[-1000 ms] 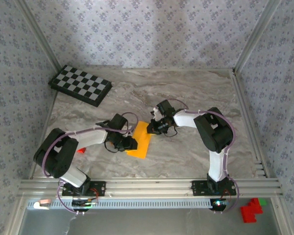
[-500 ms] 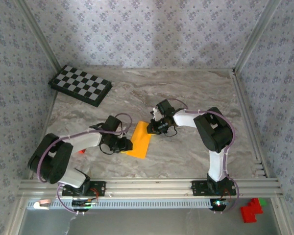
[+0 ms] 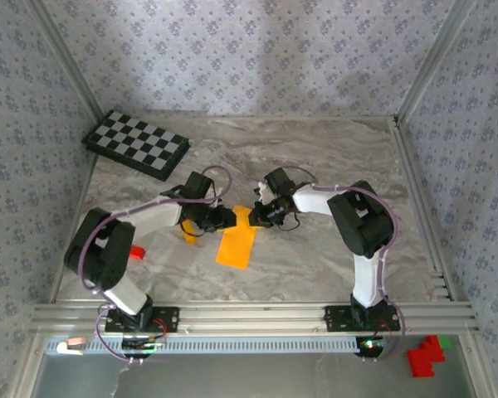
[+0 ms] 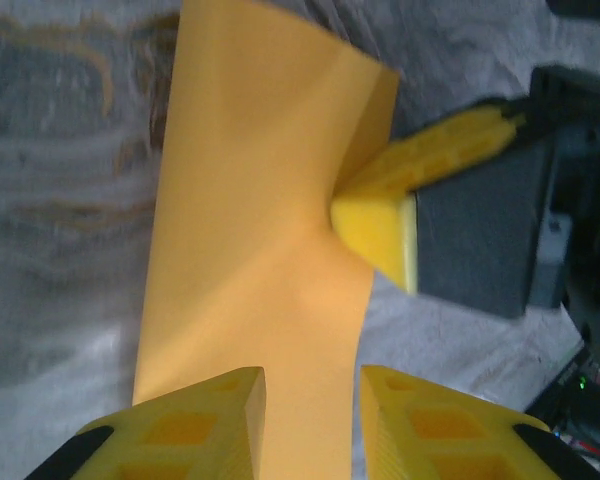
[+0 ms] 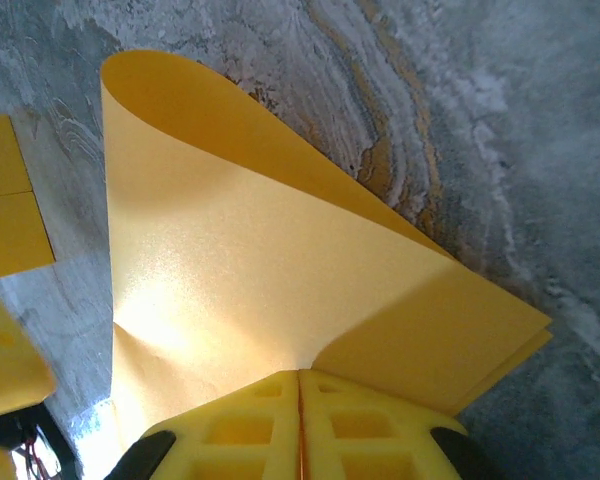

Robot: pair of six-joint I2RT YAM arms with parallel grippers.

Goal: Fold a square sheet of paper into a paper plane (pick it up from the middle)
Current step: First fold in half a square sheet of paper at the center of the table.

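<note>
marble tabletop, checkered board at far left corner. square sheet of paper creased narrow, lying mid-tabletop between the arms, far end lifted and curled. right gripper jaws clenched on the paper's far edge. left gripper jaws parted at the paper's left side, not pinching. small red block beside left arm.

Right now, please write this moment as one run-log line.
square sheet of paper: curled, one end lifted | right jaws: shut on sheet | left jaws: open, sheet between them
</note>
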